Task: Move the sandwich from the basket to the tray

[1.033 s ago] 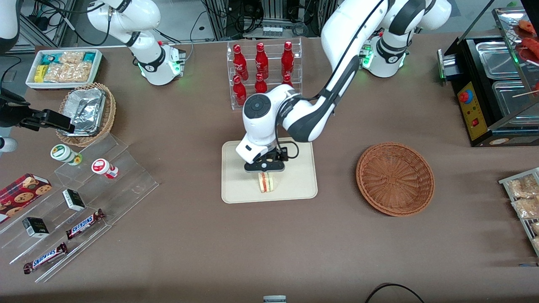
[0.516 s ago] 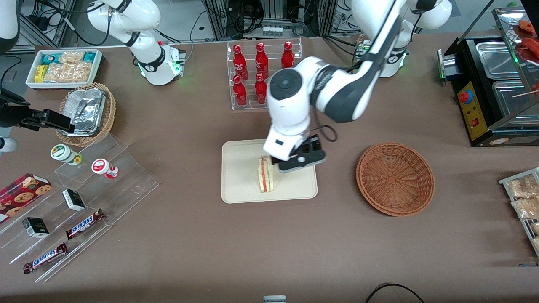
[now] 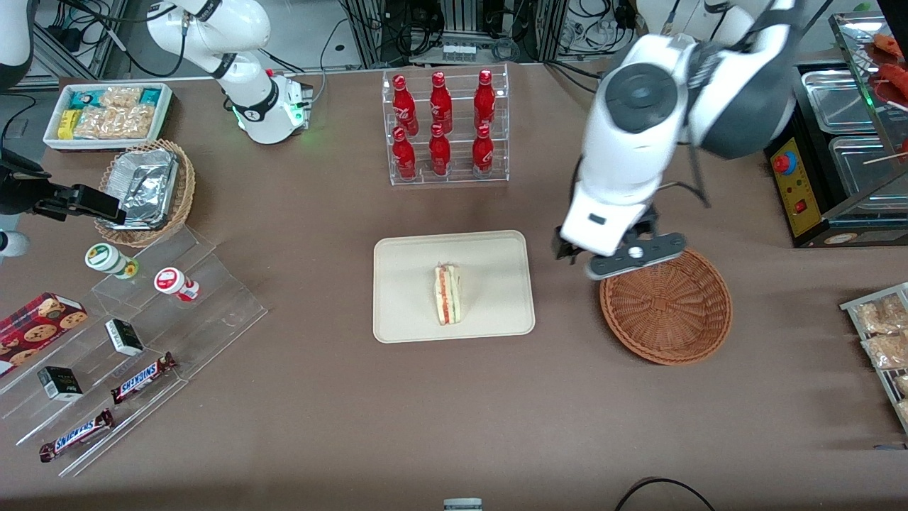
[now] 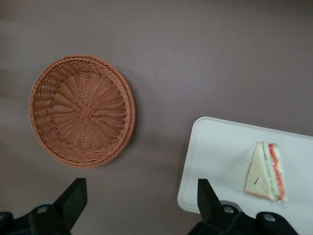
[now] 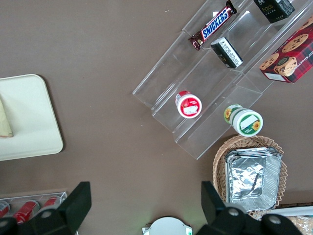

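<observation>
The sandwich (image 3: 447, 294) (image 4: 266, 171), a pale wedge with red and green filling, lies on the cream tray (image 3: 489, 312) (image 4: 220, 147) with its cut edge showing. The reddish-brown wicker basket (image 3: 667, 305) (image 4: 80, 110) holds nothing and stands beside the tray, toward the working arm's end. My gripper (image 3: 624, 259) (image 4: 139, 203) hangs high above the bare tablecloth between tray and basket. It is open, and nothing is between its black fingers (image 4: 73, 196). The tray's corner (image 5: 24, 122) also shows in the right wrist view.
A clear rack of red bottles (image 3: 443, 128) stands farther from the front camera than the tray. A black food warmer (image 3: 837, 142) and snack packets (image 3: 883, 333) sit at the working arm's end. An acrylic step shelf (image 3: 142, 333), a foil-lined tan basket (image 3: 145, 188) and a white bin (image 3: 106, 113) sit at the parked arm's end.
A second ago the gripper was down at the sandwich on the tray. It has let go, risen and swung toward the basket, while the sandwich stays on the tray.
</observation>
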